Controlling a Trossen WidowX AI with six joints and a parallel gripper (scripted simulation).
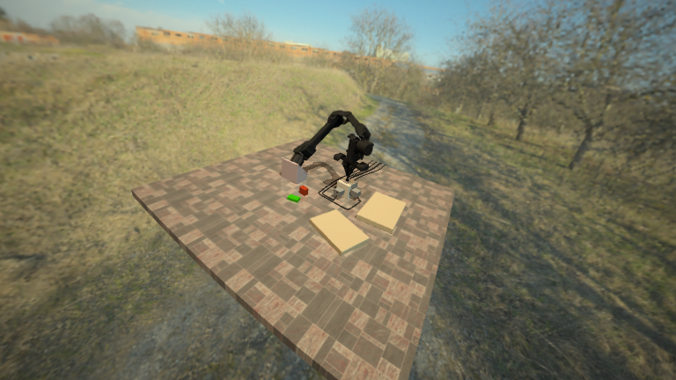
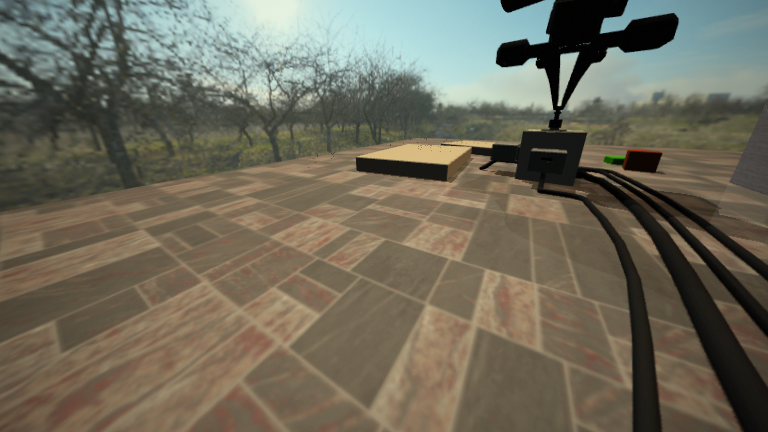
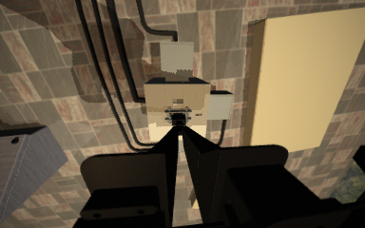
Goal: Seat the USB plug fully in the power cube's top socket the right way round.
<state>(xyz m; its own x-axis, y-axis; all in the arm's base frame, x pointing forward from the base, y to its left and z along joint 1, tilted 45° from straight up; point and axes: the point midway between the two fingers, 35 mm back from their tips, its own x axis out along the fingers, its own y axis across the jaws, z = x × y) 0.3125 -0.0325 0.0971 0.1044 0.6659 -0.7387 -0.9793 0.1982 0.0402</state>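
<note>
The power cube (image 1: 347,192) (image 2: 552,140) (image 3: 159,95) stands upright on the table with adapters plugged into its sides. The small dark USB plug (image 2: 555,123) (image 3: 178,117) is upright at the cube's top. My gripper (image 1: 347,178) (image 2: 557,109) (image 3: 180,130) points down above the cube and is shut on the plug. The plug's lower end meets the cube's top in the exterior view. How deep it sits and which way round it is cannot be told; the fingers and plug body hide the socket opening.
Grey adapters (image 2: 548,161) (image 3: 177,57) and black cables (image 2: 634,268) (image 3: 97,62) surround the cube. Two pale slabs (image 1: 381,210) (image 1: 339,230) lie nearby. A red block (image 1: 303,190) (image 2: 642,160), green block (image 1: 293,198) (image 2: 613,159) and grey wedge (image 1: 290,170) (image 3: 33,161) stand towards the arm's base side.
</note>
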